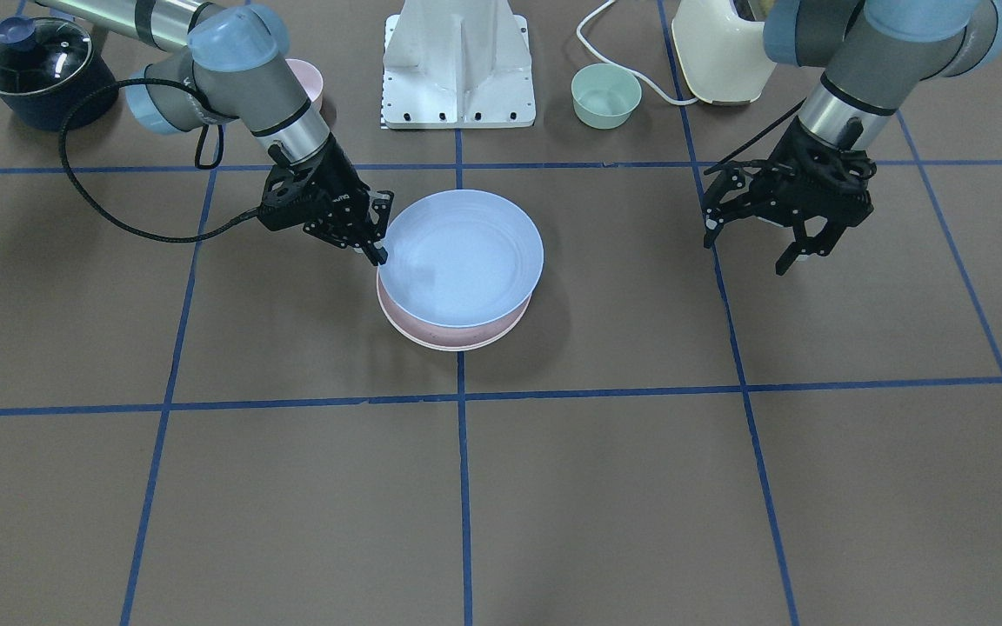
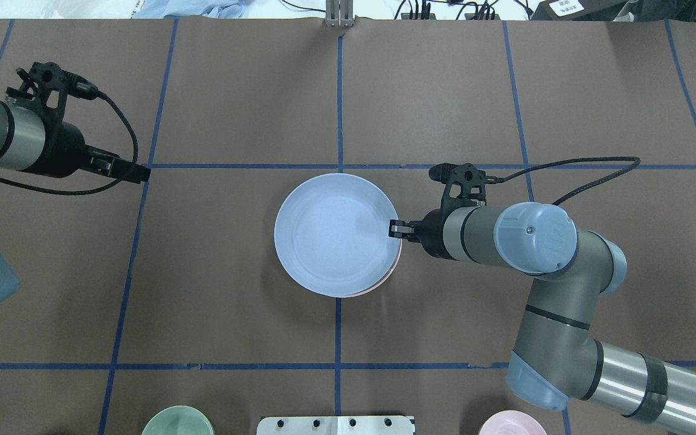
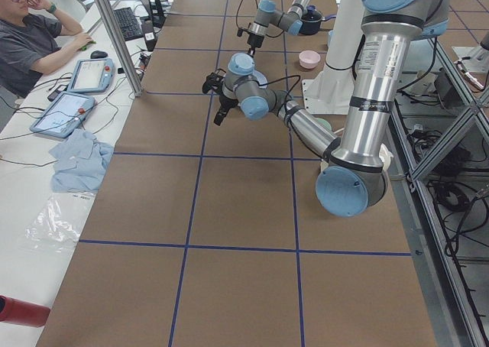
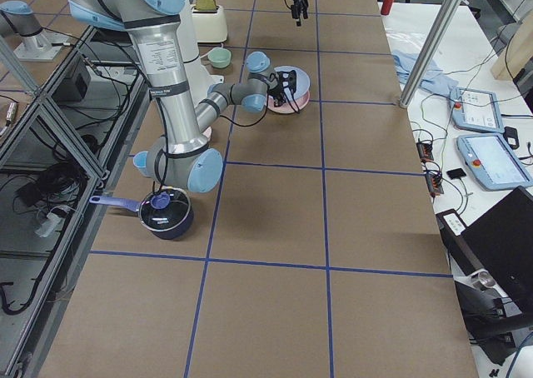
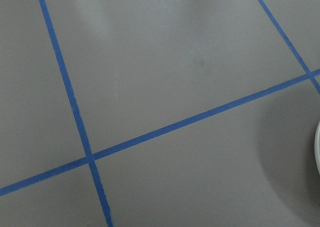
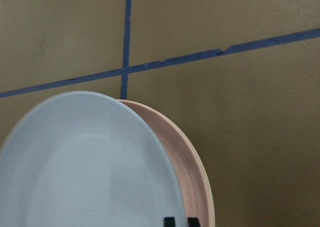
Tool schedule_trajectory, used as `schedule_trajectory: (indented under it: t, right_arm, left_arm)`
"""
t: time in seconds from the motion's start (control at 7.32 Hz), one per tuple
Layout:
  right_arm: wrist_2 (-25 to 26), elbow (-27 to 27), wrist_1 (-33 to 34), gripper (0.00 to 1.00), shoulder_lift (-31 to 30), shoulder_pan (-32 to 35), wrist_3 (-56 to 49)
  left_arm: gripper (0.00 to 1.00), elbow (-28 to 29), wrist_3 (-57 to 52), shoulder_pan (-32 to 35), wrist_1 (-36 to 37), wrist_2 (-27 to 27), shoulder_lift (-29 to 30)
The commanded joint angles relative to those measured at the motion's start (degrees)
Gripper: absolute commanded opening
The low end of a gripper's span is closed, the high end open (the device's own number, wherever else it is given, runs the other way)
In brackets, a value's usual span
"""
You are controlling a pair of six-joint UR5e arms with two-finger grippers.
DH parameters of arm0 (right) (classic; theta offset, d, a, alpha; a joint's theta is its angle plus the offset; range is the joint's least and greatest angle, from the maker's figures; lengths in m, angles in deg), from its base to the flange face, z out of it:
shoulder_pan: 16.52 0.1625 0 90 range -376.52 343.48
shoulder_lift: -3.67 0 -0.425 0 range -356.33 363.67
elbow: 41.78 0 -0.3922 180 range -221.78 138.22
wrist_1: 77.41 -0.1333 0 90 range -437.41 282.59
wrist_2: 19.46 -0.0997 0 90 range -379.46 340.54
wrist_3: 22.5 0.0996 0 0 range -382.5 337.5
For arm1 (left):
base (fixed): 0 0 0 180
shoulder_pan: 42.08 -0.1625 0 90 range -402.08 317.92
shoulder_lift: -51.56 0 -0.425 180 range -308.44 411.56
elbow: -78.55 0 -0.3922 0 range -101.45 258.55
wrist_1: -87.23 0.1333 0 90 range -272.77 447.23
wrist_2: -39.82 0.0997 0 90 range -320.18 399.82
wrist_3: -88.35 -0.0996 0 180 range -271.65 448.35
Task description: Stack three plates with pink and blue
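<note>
My left gripper (image 1: 753,246) poses little risk. It hangs empty above the table (image 1: 605,487), well apart from the stack, with its jaws spread.

The trouble, as I judge it, lies in the middle. The blue plate (image 2: 333,232) sits over the pink plate (image 1: 453,339) but not squarely. A crescent of pink rim shows past it on one side, and the blue one looks tilted. If I let go like this, it may land crooked, slide, or knock the pink plate out of place. I cannot make out the cream plate in any view. It may be hidden under the pink one, so I cannot say whether the pile is complete.

On the right, my right gripper (image 2: 396,229) pinches the blue plate by a thin bit of rim on the side nearest that arm. Such a small hold at one edge could let the plate pivot or slip. The lower finger, lying close to the pink rim, might drag that plate when I draw back.

My right arm reaches in low from its own side, with the wrist angled steeply down and pointing at the plate's edge. My left forearm is angled down toward the table.
</note>
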Motion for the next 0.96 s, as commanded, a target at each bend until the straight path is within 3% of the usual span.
schedule_trajectory:
  t: [0.0,0.14,0.41,0.55,0.82]
  right_arm:
    - [0.8,-0.6,0.9,0.71,-0.1,0.2,-0.2]
    - [1.7,-0.6,1.2,1.00,0.0,0.2,-0.7]
    - [-0.2,1.1,10.3,1.00,1.8,3.6,-2.9]
    - [-3.6,3.3,19.7,1.00,2.6,6.8,-10.1]
    - [-13.6,4.9,29.9,1.00,2.2,17.2,-26.1]
  left_arm:
    - [1.00,0.4,0.0,-0.1,-0.1,0.0,0.0]
    - [1.00,0.5,0.0,-0.1,-0.2,0.0,0.1]
    - [1.00,0.5,-0.1,0.0,-0.2,0.0,-0.1]
    - [1.00,0.2,-0.8,0.6,0.0,-0.3,-0.3]
    - [1.00,-0.1,-9.3,5.9,0.9,-3.3,-3.5]
